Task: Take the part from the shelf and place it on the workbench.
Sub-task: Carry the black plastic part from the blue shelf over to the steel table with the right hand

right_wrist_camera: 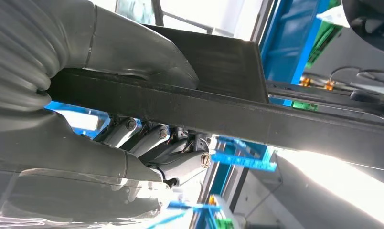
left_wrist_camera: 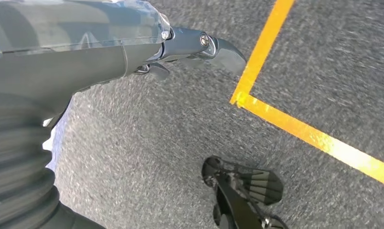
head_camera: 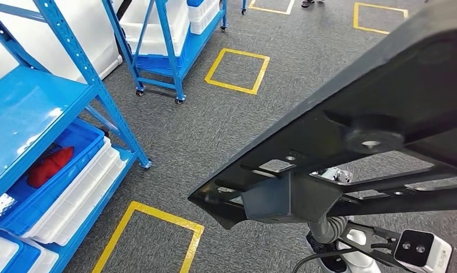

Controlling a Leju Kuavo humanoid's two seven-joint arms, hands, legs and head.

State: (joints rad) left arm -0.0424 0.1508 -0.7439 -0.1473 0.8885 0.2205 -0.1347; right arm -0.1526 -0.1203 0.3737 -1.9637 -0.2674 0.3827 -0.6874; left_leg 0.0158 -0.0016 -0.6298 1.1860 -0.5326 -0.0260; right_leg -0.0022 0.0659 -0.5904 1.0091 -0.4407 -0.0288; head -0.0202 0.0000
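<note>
Carry step: right hand point(right_wrist_camera: 147, 157) clamps the black part point(head_camera: 351, 142), thumb above and fingers below, off the blue shelf point(head_camera: 38, 108); left hand point(left_wrist_camera: 180, 47) hangs open, holding nothing; next, find the workbench.

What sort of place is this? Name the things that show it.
Probably a factory or warehouse floor: blue steel shelving holding blue and white storage bins, and yellow tape squares marked on grey carpet. The right hand grips a black part.

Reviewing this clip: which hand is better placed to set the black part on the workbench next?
Right. The right robot hand already grips the black part, thumb over it and fingers beneath. The left robot hand hangs over the grey floor, holding nothing.
</note>
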